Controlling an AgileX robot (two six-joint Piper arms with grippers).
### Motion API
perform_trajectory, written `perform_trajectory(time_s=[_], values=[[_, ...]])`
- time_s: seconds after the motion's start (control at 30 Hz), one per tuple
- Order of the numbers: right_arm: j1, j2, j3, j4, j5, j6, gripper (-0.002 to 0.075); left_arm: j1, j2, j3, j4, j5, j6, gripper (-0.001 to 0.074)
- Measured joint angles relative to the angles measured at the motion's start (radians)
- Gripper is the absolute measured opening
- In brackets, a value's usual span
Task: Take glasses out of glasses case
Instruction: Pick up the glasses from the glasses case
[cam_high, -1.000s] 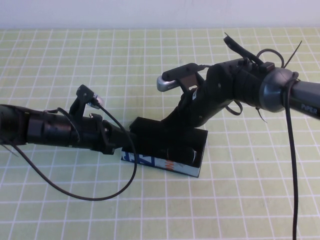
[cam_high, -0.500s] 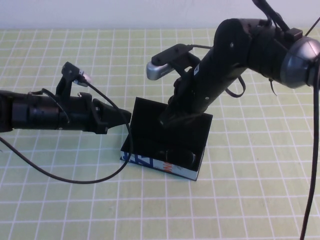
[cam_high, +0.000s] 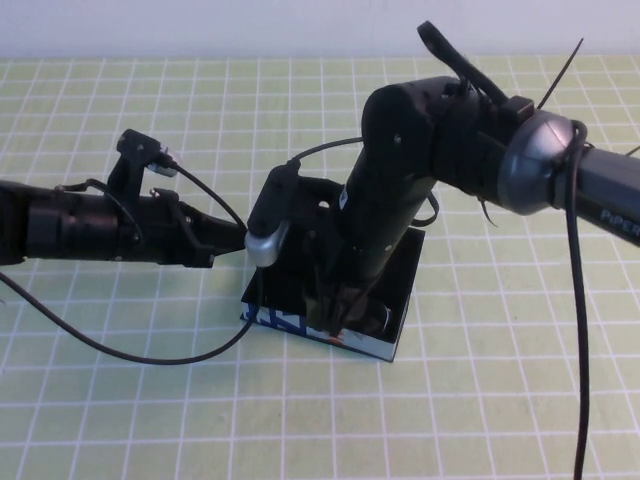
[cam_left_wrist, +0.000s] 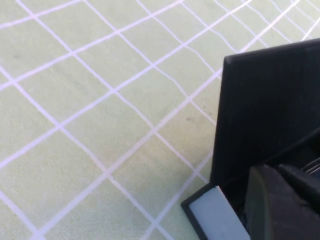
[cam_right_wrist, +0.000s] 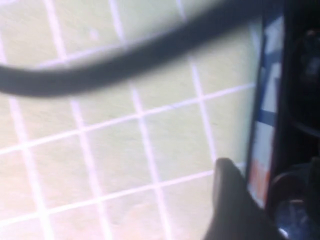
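The glasses case (cam_high: 398, 290) lies open mid-table, its lid (cam_high: 283, 232) raised at the back and its white printed side (cam_high: 290, 322) facing me. The black glasses (cam_high: 372, 318) lie inside along the front wall and are mostly hidden. My right gripper (cam_high: 336, 316) points down at the case's front edge, open. In the right wrist view one finger (cam_right_wrist: 230, 200) hangs outside the white side (cam_right_wrist: 262, 150), with a lens (cam_right_wrist: 295, 212) just inside. My left gripper (cam_high: 240, 236) is shut, its tip at the lid's left end.
A green mat with a white grid (cam_high: 150, 400) covers the table. A loose black cable (cam_high: 150, 358) loops from the left arm over the mat in front of it. The right arm's cable (cam_high: 582, 330) hangs down at the right.
The lid went from nearly shut to standing open. My right arm rolled its wrist and moved its gripper to the case's front edge. My left gripper drew back a little to the left.
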Motion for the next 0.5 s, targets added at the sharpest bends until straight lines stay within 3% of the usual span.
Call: perform_trajectory(time_s=[0.2, 0.5], values=[[-0.002, 0.034, 0.0, -0.066, -0.066, 0.002, 0.0314, 0.0, 0.0, 0.0, 0.004, -0.009, -0.005, -0.0004], [-0.002, 0.047, 0.0, -0.083, -0.153, 0.002, 0.0266, 0.0, 0.0, 0.0, 0.006, -0.011, -0.005, -0.0004]])
